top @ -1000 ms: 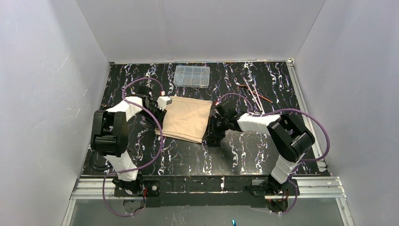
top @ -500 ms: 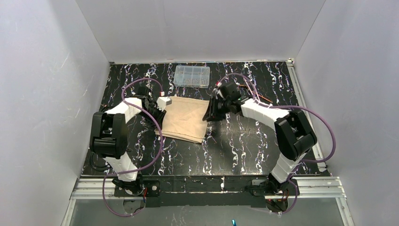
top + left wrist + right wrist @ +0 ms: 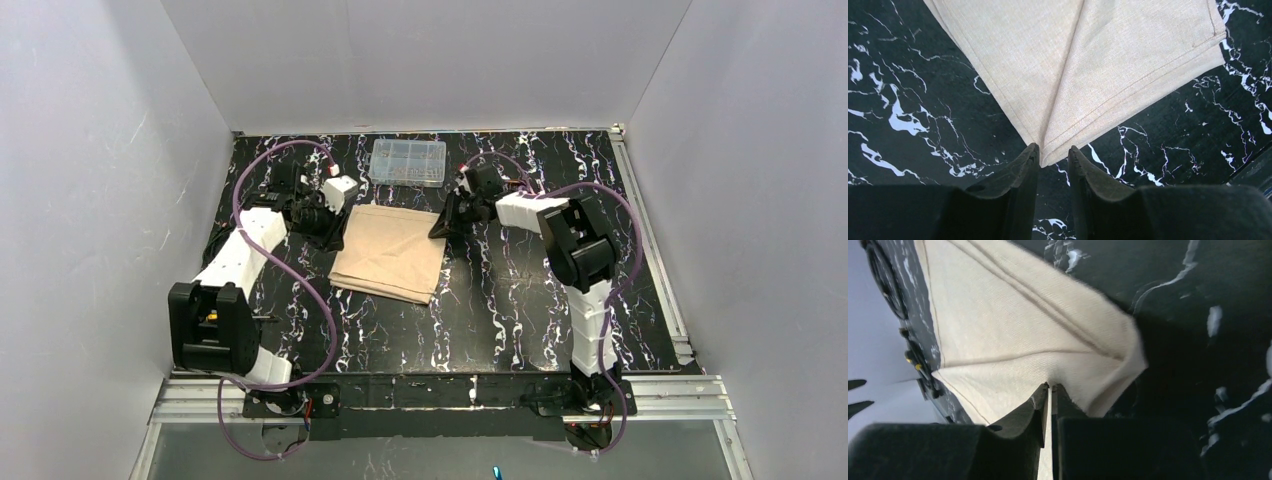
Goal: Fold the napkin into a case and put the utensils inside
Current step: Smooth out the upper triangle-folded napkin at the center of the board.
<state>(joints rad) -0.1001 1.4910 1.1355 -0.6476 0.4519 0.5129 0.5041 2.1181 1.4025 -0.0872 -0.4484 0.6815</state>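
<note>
The beige napkin (image 3: 390, 253) lies folded in layers on the black marbled table (image 3: 500, 310). At its near left corner my left gripper (image 3: 338, 222) stands low. In the left wrist view that gripper (image 3: 1053, 152) is open by a narrow gap, the napkin (image 3: 1083, 60) corner lying just at its tips, unpinched. My right gripper (image 3: 443, 228) is at the far right corner. In the right wrist view it (image 3: 1052, 387) is shut on the napkin (image 3: 1013, 330) edge, which lifts into a ridge. The utensils are hidden behind the right arm.
A clear plastic compartment box (image 3: 408, 161) sits at the back, just beyond the napkin. Purple cables loop over both arms. White walls enclose the table on three sides, and a metal rail (image 3: 640, 230) runs along the right edge.
My right gripper swung from the napkin's near right edge to its far right corner and closed on it. My left arm stretched farther back and its jaws parted slightly.
</note>
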